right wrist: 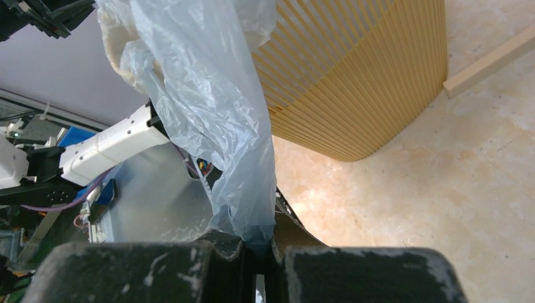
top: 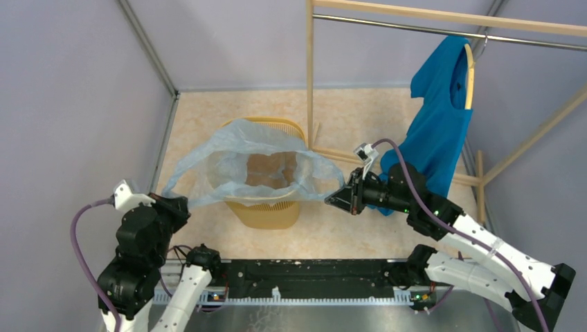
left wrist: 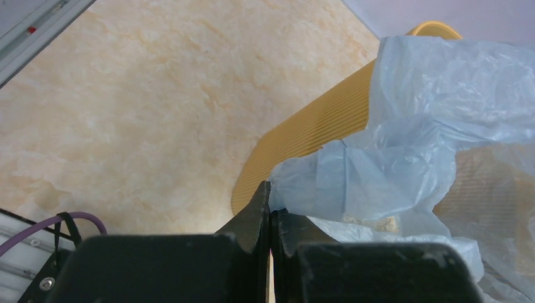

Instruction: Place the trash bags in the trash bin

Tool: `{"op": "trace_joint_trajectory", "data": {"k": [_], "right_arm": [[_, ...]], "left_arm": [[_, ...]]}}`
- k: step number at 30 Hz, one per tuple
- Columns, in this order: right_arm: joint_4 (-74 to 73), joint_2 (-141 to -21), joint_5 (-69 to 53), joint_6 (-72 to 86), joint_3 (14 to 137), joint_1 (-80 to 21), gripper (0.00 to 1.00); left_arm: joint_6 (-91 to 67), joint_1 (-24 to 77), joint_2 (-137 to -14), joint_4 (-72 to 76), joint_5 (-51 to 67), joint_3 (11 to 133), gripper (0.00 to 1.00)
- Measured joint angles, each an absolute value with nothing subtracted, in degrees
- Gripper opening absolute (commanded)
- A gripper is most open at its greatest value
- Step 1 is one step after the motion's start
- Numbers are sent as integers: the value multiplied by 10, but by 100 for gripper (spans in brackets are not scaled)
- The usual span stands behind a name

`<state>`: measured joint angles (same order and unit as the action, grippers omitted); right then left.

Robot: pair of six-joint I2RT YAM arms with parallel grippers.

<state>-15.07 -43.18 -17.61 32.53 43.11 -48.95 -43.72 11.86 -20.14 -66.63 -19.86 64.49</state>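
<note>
Item: trash bag, thin pale-blue film.
Loc: spread over mouth of yellow mesh trash bin on counter; middle appears to dip inside, edges pulled out L & R past rim.
L claw: pinched together on bag's L edge, beside bin wall.
R claw: clamped on bunched R edge, near bin's R side.
Step (est.): seating bag in bin.
Method: bring both claws inward & down evenly so slack drops inside. No hard sideways pull, as film prob. tears and light bin may tip.
Note: blue shirt hangs just behind R claw; avoid.
</note>
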Motion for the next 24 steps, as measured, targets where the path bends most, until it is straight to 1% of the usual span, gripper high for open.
{"op": "trace_joint_trajectory", "data": {"k": [11, 16, 19, 20, 22, 23, 24], "right_arm": [[-142, -452, -177, 326, 430, -489, 0], [-146, -452, -139, 316, 429, -489, 0], [-147, -455, -100, 295, 427, -489, 0], [-147, -458, -87, 287, 427, -489, 1], [-146, -467, -68, 272, 427, -489, 7], [-145, -472, -64, 267, 427, -489, 11], [-145, -478, -61, 262, 427, -489, 16]], "left_arm": [[-443, 120, -212, -685, -229, 654, 8], [-447, 120, -216, -639, -207, 587, 10], [-446, 120, -241, -619, -189, 549, 10], [-446, 120, -255, -611, -184, 541, 10], [-443, 120, -294, -603, -175, 533, 12], [-442, 120, -311, -602, -173, 533, 16], [-441, 121, -324, -601, -173, 533, 23]]}}
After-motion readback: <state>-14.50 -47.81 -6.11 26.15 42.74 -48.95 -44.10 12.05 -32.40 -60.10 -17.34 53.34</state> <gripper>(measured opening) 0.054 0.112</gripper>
